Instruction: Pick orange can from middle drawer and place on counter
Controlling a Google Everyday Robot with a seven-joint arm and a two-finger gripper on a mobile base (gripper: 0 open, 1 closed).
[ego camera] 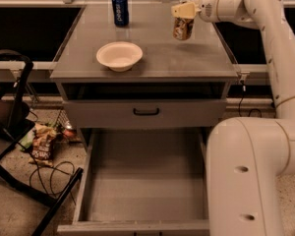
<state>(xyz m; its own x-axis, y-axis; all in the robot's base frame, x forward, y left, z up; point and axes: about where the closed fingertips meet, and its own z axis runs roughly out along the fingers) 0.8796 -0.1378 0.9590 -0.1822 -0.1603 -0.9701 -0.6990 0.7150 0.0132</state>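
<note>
1. Camera view, the only one: the fingers [183, 10] sit over the right rear part of the worktop [187, 60], at the end of the white arm [265, 18] reaching in from the right.
2. The fingers are pinched on the upper end of the orange can [183, 29], which hangs directly below them with its long axis upright.
3. The can is above the worktop and well apart from the middle drawer [142, 181], which stands pulled out below with a bare floor. The can's base does not touch the surface yet but hangs clear above it.
4. The bare surface lies straight beneath the can. The next move therefore looks like a short descent along the can's own axis, followed by a release. Only one arm is present, so there is no choice of side.
5. The blue can [120, 9] at the left rear and the white bowl [119, 56] toward the front left are both well apart from the drop spot. The worktop's right edge is the nearer hazard.
</note>
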